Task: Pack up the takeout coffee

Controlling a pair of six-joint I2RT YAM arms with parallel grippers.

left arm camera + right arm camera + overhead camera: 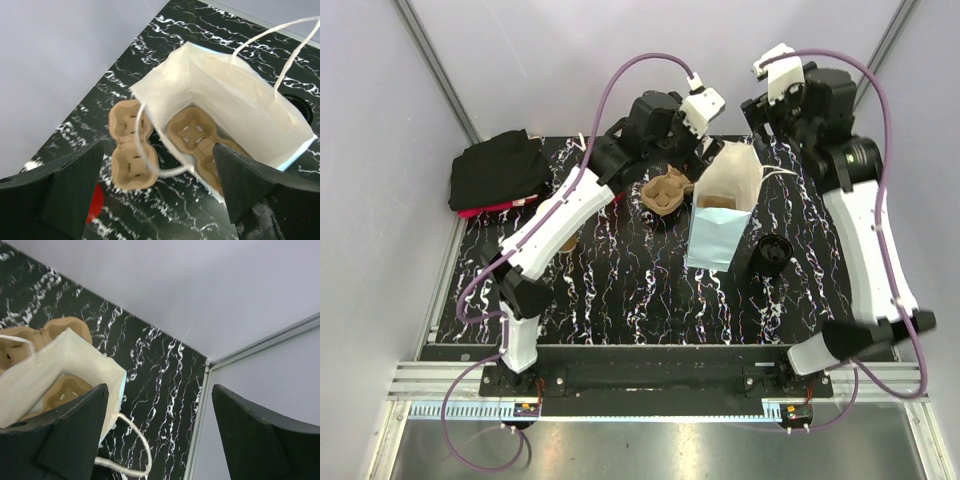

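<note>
- Apparently the takeout coffee is the tan shape we see on the table, half hidden under the left arm and well apart from the paper bag.
- We judge it light, thin-walled and easily crushed, so a gentle hold across the wall, just below the rolled rim, suits it.
- Both the left tool and the right tool stand wide apart and empty, near the bag.

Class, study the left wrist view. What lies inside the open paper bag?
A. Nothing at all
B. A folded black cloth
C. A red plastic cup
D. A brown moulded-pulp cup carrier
D: a brown pulp carrier lies on the bottom of the open paper bag, while a second carrier sits outside, beside the bag.
</note>
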